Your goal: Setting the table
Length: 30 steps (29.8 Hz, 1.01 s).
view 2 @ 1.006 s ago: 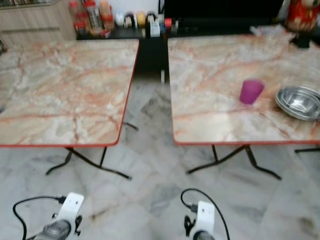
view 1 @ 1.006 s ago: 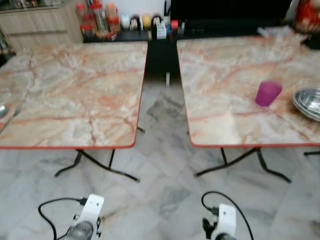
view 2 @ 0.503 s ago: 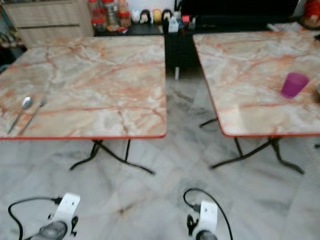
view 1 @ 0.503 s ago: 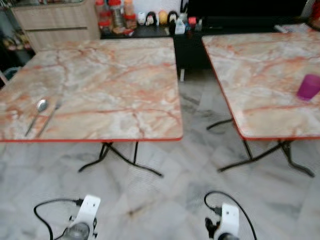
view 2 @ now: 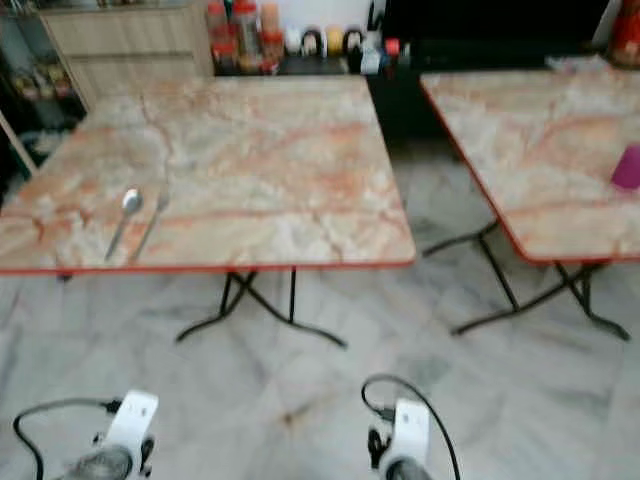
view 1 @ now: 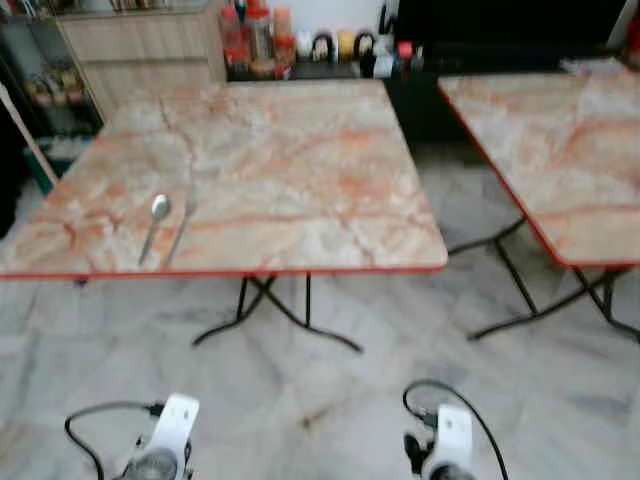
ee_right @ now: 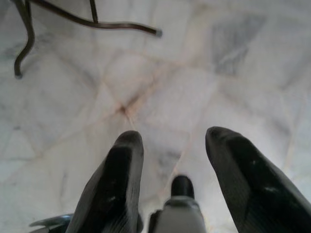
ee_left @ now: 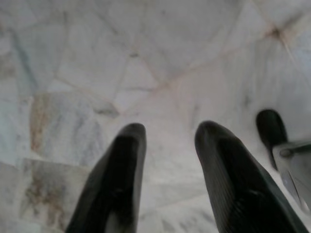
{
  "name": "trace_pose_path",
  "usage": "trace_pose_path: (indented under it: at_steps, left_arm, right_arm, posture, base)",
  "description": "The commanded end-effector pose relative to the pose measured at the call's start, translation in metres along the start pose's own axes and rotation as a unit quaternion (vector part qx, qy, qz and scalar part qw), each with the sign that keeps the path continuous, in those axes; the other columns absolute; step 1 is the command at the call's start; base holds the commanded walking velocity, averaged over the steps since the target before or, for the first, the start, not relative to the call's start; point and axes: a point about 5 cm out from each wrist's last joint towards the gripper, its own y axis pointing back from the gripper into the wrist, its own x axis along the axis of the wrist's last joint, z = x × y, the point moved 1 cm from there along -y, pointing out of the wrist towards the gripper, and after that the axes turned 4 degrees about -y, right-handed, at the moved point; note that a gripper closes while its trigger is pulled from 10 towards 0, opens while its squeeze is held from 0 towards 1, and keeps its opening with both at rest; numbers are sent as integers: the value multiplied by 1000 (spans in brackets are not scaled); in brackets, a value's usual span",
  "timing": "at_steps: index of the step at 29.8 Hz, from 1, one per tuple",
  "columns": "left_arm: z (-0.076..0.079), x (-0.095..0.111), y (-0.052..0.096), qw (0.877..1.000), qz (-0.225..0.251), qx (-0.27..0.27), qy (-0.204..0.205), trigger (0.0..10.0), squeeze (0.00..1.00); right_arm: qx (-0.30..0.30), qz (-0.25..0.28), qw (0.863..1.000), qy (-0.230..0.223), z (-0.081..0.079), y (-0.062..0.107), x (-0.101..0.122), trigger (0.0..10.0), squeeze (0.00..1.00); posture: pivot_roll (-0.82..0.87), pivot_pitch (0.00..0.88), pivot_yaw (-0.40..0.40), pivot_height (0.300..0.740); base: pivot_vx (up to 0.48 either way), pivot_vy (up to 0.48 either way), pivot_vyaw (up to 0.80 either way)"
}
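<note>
Spoon (view 1: pixel 157 222) and fork (view 1: pixel 178 230) paired by left table (view 1: pixel 300 170) front edge as a setting; left gripper (ee_left: pixel 167 170) and right gripper (ee_right: pixel 170 165) hang empty, fingers apart.

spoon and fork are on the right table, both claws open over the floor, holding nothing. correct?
Wrong table. The spoon and fork lie side by side near the front edge of the left table, as the left eye view shows. The rest stands: the left claw and right claw are both open over the floor, holding nothing.
</note>
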Motion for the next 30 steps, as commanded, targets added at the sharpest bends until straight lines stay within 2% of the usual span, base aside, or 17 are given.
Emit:
trace_pose_path:
  at_steps: [1, 13, 20, 30]
  left_arm:
    - [-7, -6, 1, 1000, -8, 9, 3, 10000, 0]
    - [-10, -4, 1, 1000, -5, 16, 11, 10000, 0]
    - [-13, -9, 1, 1000, -9, 24, 14, 10000, 0]
    - [-16, -4, 1, 999, -5, 34, 26, 10000, 0]
  right_arm:
    - [3, -3, 1000, 0, -3, 0, -2, 10000, 0]
    - [2, -4, 1000, -1, -3, 0, -4, 10000, 0]
    - [-2, -4, 1000, -8, -4, 1, -5, 10000, 0]
    - [-1, 3, 1000, -5, -4, -1, 3, 10000, 0]
  posture:
    - [0, 39, 37, 740]
    - [16, 86, 42, 740]
    - [25, 89, 34, 740]
    - [22, 87, 27, 740]
  base:
    - [0, 476, 0]
    - [0, 476, 0]
    - [0, 476, 0]
    - [0, 476, 0]
